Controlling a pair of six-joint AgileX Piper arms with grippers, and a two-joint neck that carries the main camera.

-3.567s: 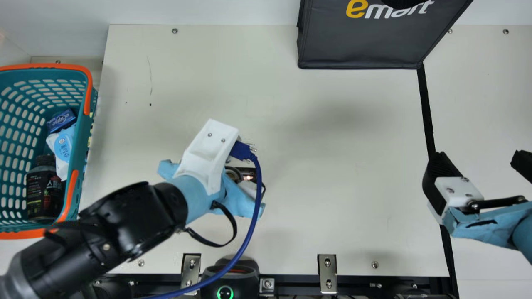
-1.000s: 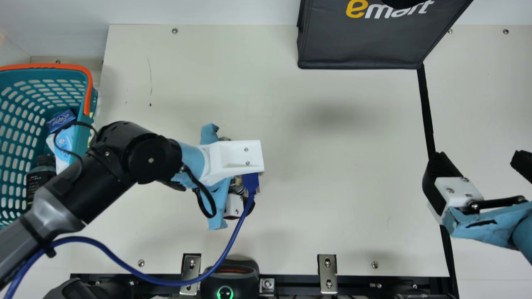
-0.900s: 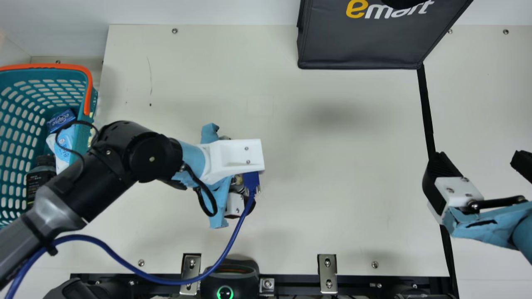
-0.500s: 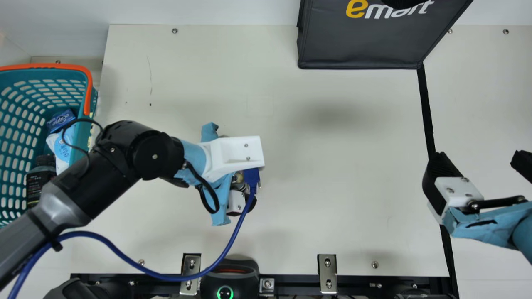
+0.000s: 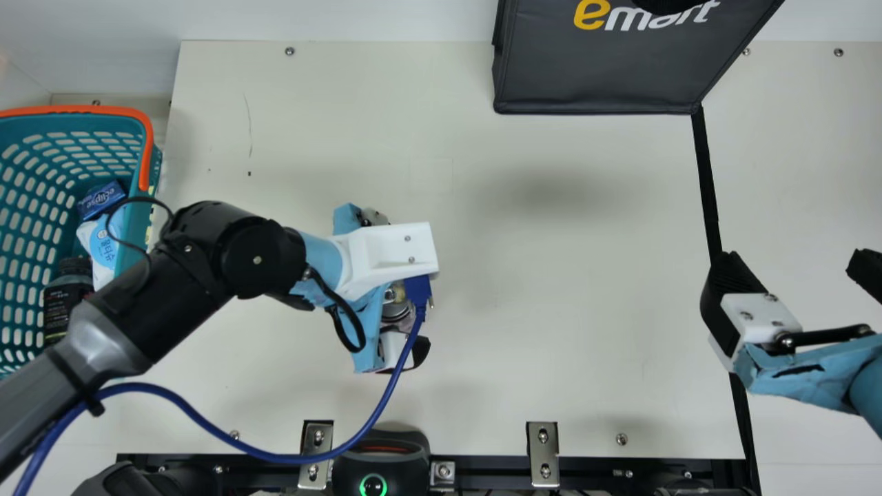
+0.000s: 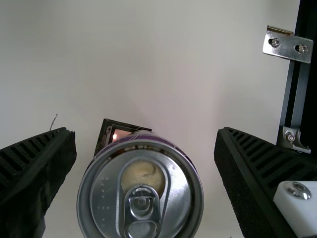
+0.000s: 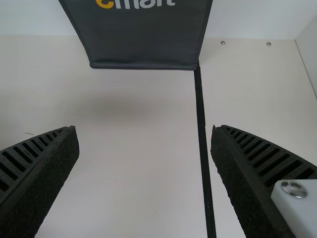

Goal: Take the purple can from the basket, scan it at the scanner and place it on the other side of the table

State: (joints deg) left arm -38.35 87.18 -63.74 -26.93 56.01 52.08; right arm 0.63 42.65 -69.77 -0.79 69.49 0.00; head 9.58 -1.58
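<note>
My left gripper (image 5: pixel 396 344) is over the left-middle of the table, its fingers spread around the purple can (image 5: pixel 397 311), whose silver top shows beneath the wrist mount. In the left wrist view the left gripper (image 6: pixel 145 134) is open, with gaps between both fingers and the can (image 6: pixel 141 198). The can appears upright, lid towards the camera, and partly covers a small dark scanner (image 6: pixel 119 133) with a red light. The teal basket (image 5: pixel 132 255) is at the main view's left. My right gripper (image 5: pixel 798 267), open, is at the right; the right wrist view shows the gripper (image 7: pixel 145 134) holding nothing.
A black bag (image 5: pixel 599 72) stands at the far edge. A black strip (image 5: pixel 706 179) runs down the table's right part. The basket holds a blue pack, tissues and a dark bottle (image 5: pixel 65 296). A device with a green ring (image 5: pixel 373 475) sits at the near edge; a blue cable (image 5: pixel 275 458) crosses there.
The left gripper's fingers have spread, away from the can. Since the oldest view, the left wrist has turned and the arm has shifted. The right arm has kept still.
</note>
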